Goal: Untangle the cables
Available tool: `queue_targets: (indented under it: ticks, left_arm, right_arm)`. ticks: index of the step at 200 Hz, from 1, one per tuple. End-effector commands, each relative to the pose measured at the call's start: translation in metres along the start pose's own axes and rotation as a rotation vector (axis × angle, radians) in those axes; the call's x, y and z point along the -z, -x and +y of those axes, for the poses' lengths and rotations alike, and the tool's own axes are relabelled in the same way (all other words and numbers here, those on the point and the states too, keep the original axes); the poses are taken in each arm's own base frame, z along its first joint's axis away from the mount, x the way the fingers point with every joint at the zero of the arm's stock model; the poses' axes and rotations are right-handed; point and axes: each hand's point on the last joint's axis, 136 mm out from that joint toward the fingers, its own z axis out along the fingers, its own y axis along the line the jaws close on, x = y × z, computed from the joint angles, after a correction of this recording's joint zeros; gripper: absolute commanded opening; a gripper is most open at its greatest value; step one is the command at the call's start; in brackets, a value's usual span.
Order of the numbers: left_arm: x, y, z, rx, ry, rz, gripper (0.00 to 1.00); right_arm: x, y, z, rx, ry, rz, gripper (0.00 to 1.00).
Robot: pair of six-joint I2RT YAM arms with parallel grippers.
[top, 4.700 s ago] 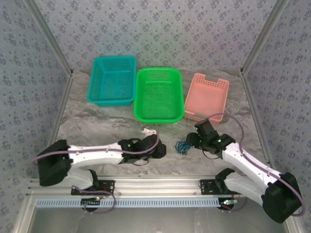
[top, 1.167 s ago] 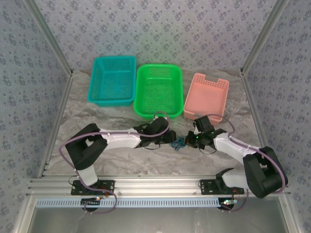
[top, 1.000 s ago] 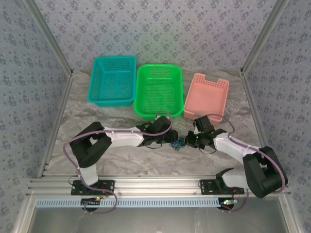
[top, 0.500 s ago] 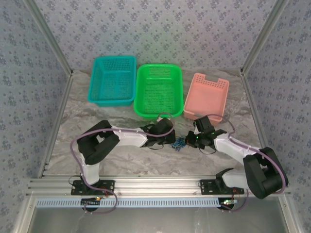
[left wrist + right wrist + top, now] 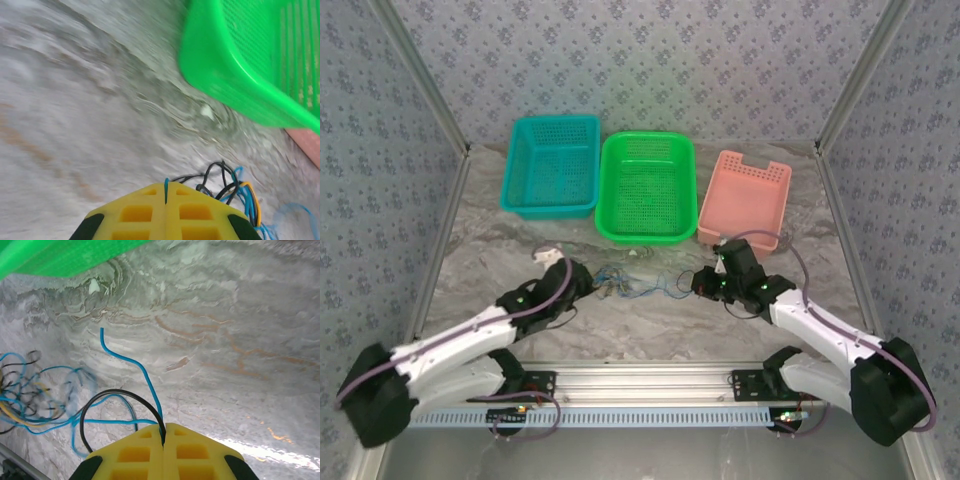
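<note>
Drawn back leftward, left gripper (image 5: 166,184) has stretched the cables (image 5: 638,284) out.
Both clamped: left on blue, right gripper (image 5: 163,428) on blue and black.

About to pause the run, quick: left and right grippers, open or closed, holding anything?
Left gripper: closed, pinching a blue cable.
Right gripper: closed, pinching a black cable and a second blue cable.

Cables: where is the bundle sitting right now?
In the top view the cables stretch in front of the green basket, between the left gripper and the right gripper, each shut on strands.
</note>
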Motion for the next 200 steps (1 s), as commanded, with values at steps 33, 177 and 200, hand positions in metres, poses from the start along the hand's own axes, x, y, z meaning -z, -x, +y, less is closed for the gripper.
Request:
queue_targets:
  ticks: [33,177,200]
  left_arm:
    - [0.043,0.037,0.085,0.114,0.203,-0.126,0.00]
    - [-0.011,0.035,0.056,0.089,0.043,0.041,0.00]
    - [-0.009,0.035,0.037,0.050,-0.054,0.053,0.00]
  right_arm:
    - [0.014,0.021,-0.020,-0.089,-0.145,-0.119,0.00]
    - [0.051,0.020,-0.085,-0.270,-0.286,-0.205,0.33]
    - [0.051,0.015,-0.079,-0.204,-0.282,-0.216,0.39]
